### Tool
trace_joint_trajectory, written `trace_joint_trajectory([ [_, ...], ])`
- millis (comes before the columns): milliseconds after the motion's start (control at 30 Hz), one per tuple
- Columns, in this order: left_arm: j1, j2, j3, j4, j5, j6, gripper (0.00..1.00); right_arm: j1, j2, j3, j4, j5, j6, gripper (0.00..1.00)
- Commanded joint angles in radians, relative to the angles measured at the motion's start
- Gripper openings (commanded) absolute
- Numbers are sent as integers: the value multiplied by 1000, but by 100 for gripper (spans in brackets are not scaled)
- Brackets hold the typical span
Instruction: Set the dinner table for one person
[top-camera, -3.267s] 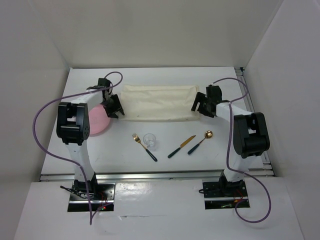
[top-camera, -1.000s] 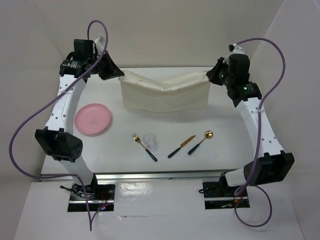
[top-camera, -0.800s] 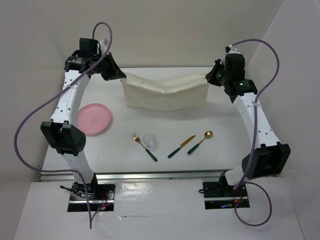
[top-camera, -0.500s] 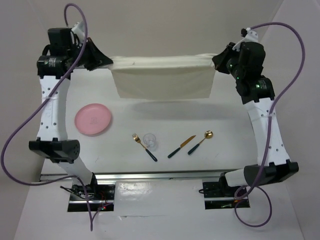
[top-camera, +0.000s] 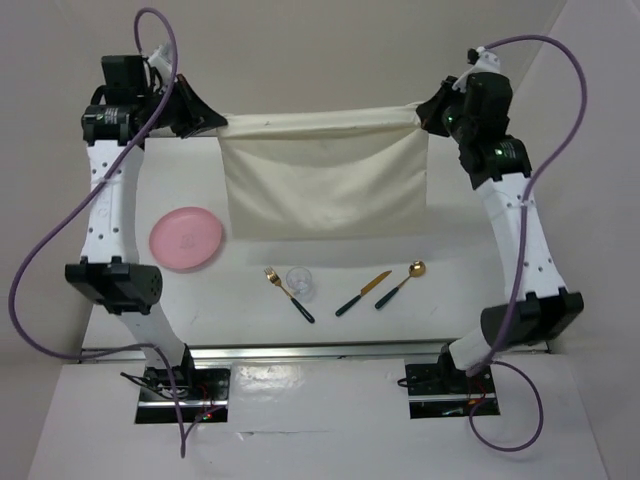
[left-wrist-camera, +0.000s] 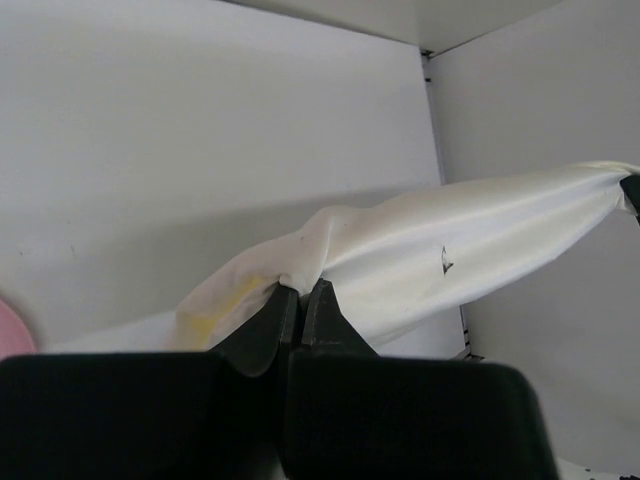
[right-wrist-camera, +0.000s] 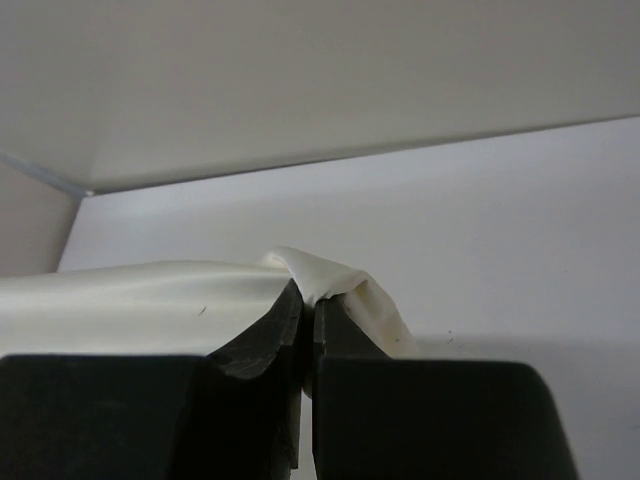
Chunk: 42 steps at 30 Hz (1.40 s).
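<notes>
A cream cloth (top-camera: 325, 185) hangs stretched in the air above the white dinner table (top-camera: 450, 270), held by its two upper corners. My left gripper (top-camera: 222, 126) is shut on its left corner (left-wrist-camera: 300, 262). My right gripper (top-camera: 421, 118) is shut on its right corner (right-wrist-camera: 318, 278). The cloth's lower edge hangs just above the far half of the table. Nearer me lie a pink plate (top-camera: 186, 239), a gold fork (top-camera: 288, 294), a clear glass (top-camera: 300, 282), a gold knife (top-camera: 362, 293) and a gold spoon (top-camera: 401, 284).
White walls close in the table at the back and both sides. A metal rail (top-camera: 310, 350) runs along the near edge, with both arm bases on my side of it. Purple cables (top-camera: 40, 260) loop out from each arm.
Both arms have risen and spread apart, lifting the cloth off the table. It went from sagging to taut, and since half a second ago it has unfolded to hang longer.
</notes>
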Motion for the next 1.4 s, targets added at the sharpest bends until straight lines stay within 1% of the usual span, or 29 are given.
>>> trace_joint_trajectory([
  [0,22,114,68,36,3,-15,0,-22,109,65,101,46,-27,0],
  [133,22,238,176,82,60,-25,0,-31,246,160,152,37,-27,0],
  [200,22,281,205,128,131,-56,0,-31,291,207,152,37,-27,0],
  [267,22,356,297,137,169,-82,0,-55,337,266,169,18,-27,0],
  [300,31,367,309,166,178,-93,0,-55,349,286,169,18,-27,0],
  [400,32,335,230,240,201,-116,0,-75,349,280,169,-1,-27,0],
  [500,32,314,128,271,221,-116,0,-85,296,141,183,-11,-27,0],
  [533,32,314,77,271,230,-102,0,-85,253,35,209,-20,-27,0],
  [600,32,265,-12,262,209,-68,0,-85,207,-88,232,-31,0,0],
  [633,19,240,-72,262,197,-56,0,-85,158,-214,241,-41,10,0],
  [667,7,210,-214,277,169,-44,0,-85,135,-281,264,-64,19,0],
  [733,7,110,-371,332,149,-30,0,-85,66,-407,273,-90,60,0],
  [767,7,81,-519,344,128,-7,0,-85,44,-526,282,-107,83,0],
  [800,7,55,-581,344,110,4,0,-85,24,-580,282,-107,98,0],
  [833,7,16,-634,317,93,13,0,-85,-18,-629,282,-107,108,5],
  [867,7,4,-716,297,92,22,3,-85,-36,-712,282,-107,108,22],
  [900,7,-5,-743,274,65,50,21,-85,-56,-742,270,-121,108,64],
  [933,7,-5,-758,224,50,63,30,-85,-71,-759,256,-103,108,77],
  [967,7,-15,-758,194,12,83,47,-85,-101,-771,229,-77,108,88],
  [1000,7,-15,-743,165,-10,93,55,-85,-117,-782,214,-57,108,100],
  [1100,18,-27,-657,90,-102,93,71,-85,-175,-782,180,13,108,100],
  [1133,18,-36,-634,76,-121,93,80,-85,-184,-782,180,26,108,100],
  [1167,18,-36,-596,76,-137,93,80,-85,-194,-773,180,26,108,100],
  [1200,18,-36,-585,65,-138,93,84,-85,-194,-773,193,26,108,98],
  [1233,18,-24,-576,76,-138,84,84,-85,-194,-757,207,14,108,95],
  [1267,18,-13,-576,76,-148,84,83,-85,-176,-747,207,-1,117,82],
  [1300,18,-1,-559,76,-148,71,79,-85,-137,-722,207,-40,117,72],
  [1333,9,16,-547,99,-159,71,71,-85,-113,-708,216,-63,117,64],
  [1367,-10,48,-547,117,-159,71,60,-85,-85,-693,216,-87,117,52],
])
